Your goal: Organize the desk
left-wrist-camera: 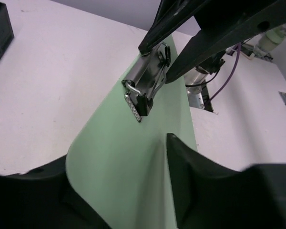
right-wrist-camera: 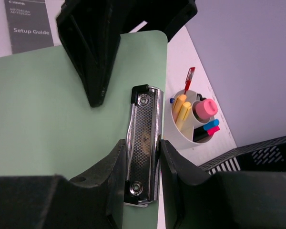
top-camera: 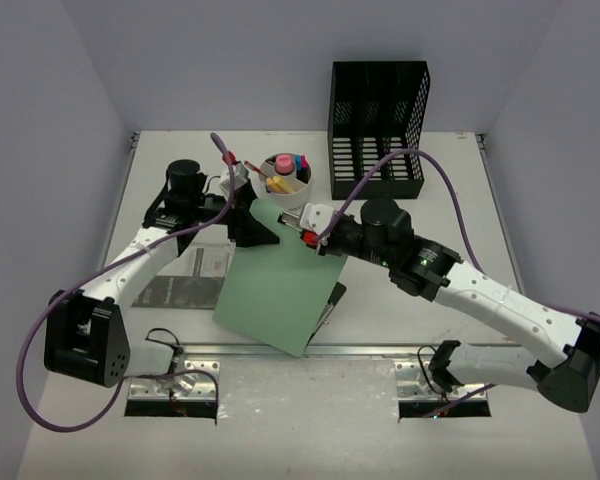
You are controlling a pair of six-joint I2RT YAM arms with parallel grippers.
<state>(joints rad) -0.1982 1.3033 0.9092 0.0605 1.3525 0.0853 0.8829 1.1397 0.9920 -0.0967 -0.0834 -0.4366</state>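
Note:
A pale green clipboard (top-camera: 275, 285) is held tilted above the white desk (top-camera: 460, 200) by my right gripper. My left gripper (top-camera: 263, 228) is closing on the board's top left corner. In the left wrist view the board (left-wrist-camera: 119, 157) runs between its black fingers (left-wrist-camera: 200, 186). My right gripper (top-camera: 308, 228) is shut on the board's silver metal clip (right-wrist-camera: 144, 129), one finger on each long side of it. The left gripper's fingers (right-wrist-camera: 93, 52) show still open around the board in the right wrist view.
A black mesh file rack (top-camera: 378, 115) stands at the back. A round white cup (top-camera: 286, 178) with markers sits just behind the clipboard, a red pen (top-camera: 248, 165) in it. A grey setup guide booklet (top-camera: 190, 275) lies left. The silver rail (top-camera: 360, 350) runs along the near edge.

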